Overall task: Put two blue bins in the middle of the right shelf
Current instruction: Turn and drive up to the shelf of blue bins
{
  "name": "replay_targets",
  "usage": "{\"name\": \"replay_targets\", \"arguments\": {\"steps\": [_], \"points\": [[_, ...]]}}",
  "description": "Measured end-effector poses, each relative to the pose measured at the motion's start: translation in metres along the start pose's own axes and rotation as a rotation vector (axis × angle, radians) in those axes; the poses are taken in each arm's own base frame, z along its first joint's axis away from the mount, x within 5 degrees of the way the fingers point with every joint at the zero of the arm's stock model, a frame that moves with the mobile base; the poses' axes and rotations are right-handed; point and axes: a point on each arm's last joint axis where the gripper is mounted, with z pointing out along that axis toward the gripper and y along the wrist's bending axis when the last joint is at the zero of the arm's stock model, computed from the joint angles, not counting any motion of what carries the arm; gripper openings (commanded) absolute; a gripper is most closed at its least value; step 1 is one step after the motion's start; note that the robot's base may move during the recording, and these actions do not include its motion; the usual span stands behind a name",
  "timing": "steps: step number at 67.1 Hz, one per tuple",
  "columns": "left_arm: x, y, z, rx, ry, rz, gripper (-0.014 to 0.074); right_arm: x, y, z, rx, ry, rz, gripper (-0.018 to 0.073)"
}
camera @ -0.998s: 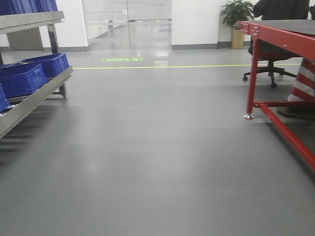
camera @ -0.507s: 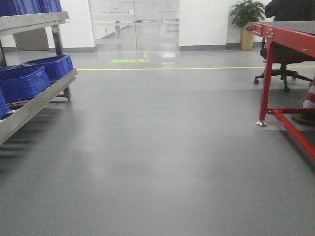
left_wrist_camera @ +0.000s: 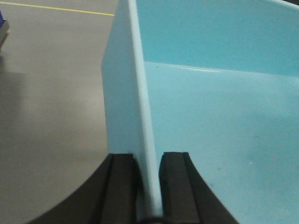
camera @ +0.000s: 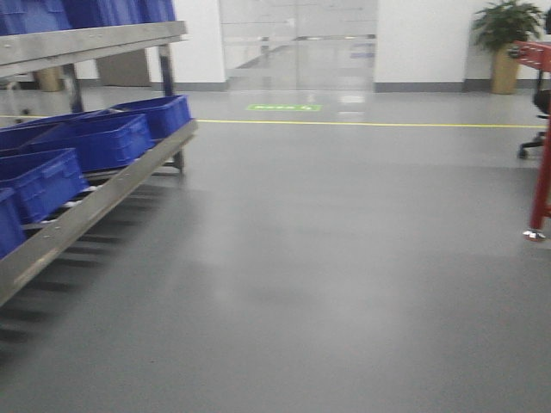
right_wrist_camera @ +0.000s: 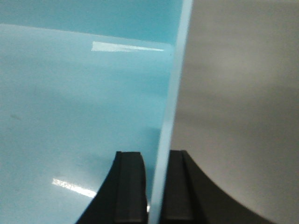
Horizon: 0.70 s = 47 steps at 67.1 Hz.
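A pale blue bin (left_wrist_camera: 219,121) fills the left wrist view, held above the grey floor. My left gripper (left_wrist_camera: 148,156) is shut on its left wall, one black pad inside and one outside. The right wrist view shows the same pale blue bin (right_wrist_camera: 70,102) from its other side, where my right gripper (right_wrist_camera: 156,154) is shut on the thin right wall. Only one bin's walls and floor show. Neither bin nor grippers appear in the front view. A metal rack (camera: 86,41) with steel rails stands at the left; I cannot tell whether it is the right shelf.
Several dark blue bins (camera: 99,139) sit on the rack's low sloping tier. A red table leg (camera: 541,185) stands at the right edge, an office chair behind it. A potted plant (camera: 506,43) and glass doors (camera: 297,43) are at the back. Grey floor (camera: 327,258) lies ahead.
The front view has swung left: the rack slid rightward and shows more bins, and the red table has moved off to the right edge.
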Motion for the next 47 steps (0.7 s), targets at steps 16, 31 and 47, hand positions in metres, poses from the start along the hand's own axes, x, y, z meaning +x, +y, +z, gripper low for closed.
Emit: {"name": "replay_targets", "arguments": {"steps": [16,31,47], "points": [[0.0000,0.0000,0.0000,0.000,0.000,0.000,-0.0111,0.0000,0.0000,0.0000,0.000,0.000,0.000,-0.0154],[-0.0002,0.0000,0.0000,0.000,-0.002,0.000,-0.0111,0.0000,0.0000,0.0000,0.000,0.000,0.000,-0.0154],[-0.0002,0.0000,0.0000,0.000,-0.002,0.000,-0.0111,-0.0002,0.0000,0.0000,0.000,-0.002,0.000,-0.0154]]}}
